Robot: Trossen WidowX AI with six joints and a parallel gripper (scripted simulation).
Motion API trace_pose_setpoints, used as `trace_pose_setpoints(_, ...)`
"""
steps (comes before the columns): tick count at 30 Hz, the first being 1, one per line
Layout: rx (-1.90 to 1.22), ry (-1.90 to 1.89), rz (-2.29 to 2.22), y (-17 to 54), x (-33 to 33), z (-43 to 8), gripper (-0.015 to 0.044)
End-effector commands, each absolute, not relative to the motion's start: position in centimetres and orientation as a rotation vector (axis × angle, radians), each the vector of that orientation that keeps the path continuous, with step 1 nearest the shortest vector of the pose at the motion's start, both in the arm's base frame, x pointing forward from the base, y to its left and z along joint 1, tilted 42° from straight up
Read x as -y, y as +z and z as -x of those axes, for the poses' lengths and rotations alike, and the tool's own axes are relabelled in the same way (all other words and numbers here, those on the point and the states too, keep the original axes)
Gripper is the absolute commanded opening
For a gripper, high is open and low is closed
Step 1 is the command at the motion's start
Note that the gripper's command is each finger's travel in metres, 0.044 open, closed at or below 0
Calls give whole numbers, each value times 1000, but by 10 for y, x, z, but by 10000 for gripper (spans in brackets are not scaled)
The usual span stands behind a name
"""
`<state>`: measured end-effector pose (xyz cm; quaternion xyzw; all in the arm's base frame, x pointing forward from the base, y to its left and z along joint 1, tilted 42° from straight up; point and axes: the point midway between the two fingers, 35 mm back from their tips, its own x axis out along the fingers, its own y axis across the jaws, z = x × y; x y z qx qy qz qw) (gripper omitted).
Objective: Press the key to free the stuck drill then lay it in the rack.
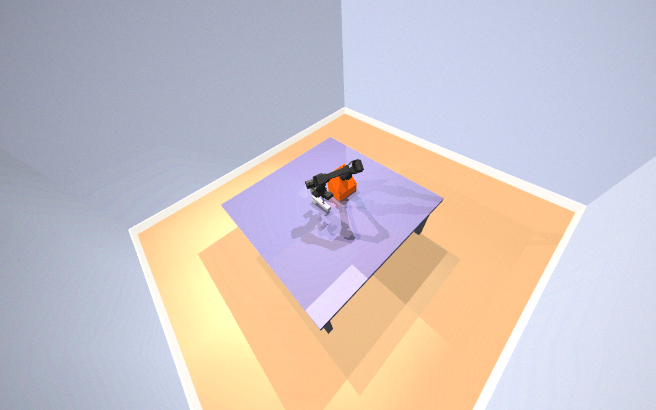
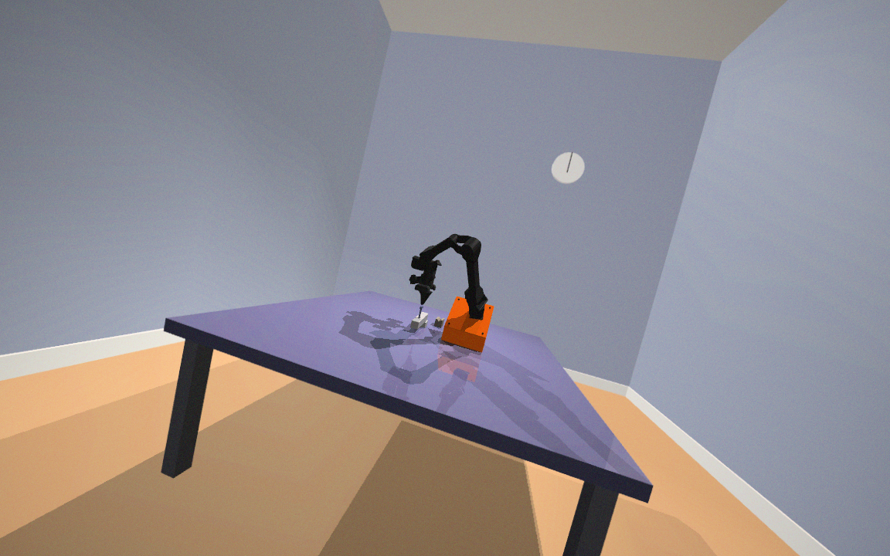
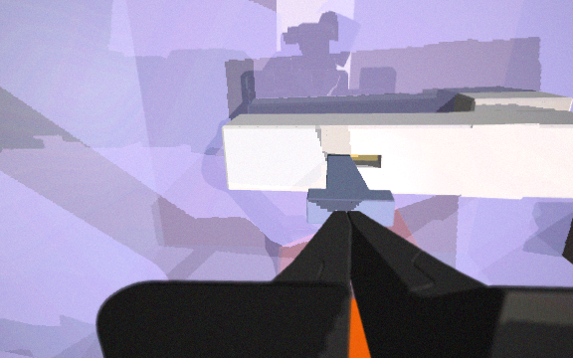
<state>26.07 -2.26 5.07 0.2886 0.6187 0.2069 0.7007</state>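
Block (image 1: 324,205) (image 2: 418,322) (image 3: 416,159) on table (image 1: 279,239) (image 2: 282,338) (image 3: 68,199), beside base (image 1: 345,192) (image 2: 464,337).
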Motion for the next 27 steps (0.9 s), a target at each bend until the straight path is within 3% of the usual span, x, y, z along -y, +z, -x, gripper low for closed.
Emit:
trace_pose_setpoints(1, -1378, 462, -641, 50, 21, -261, 0)
trace_pose_setpoints(27, -1379, 462, -646, 40, 18, -260, 0)
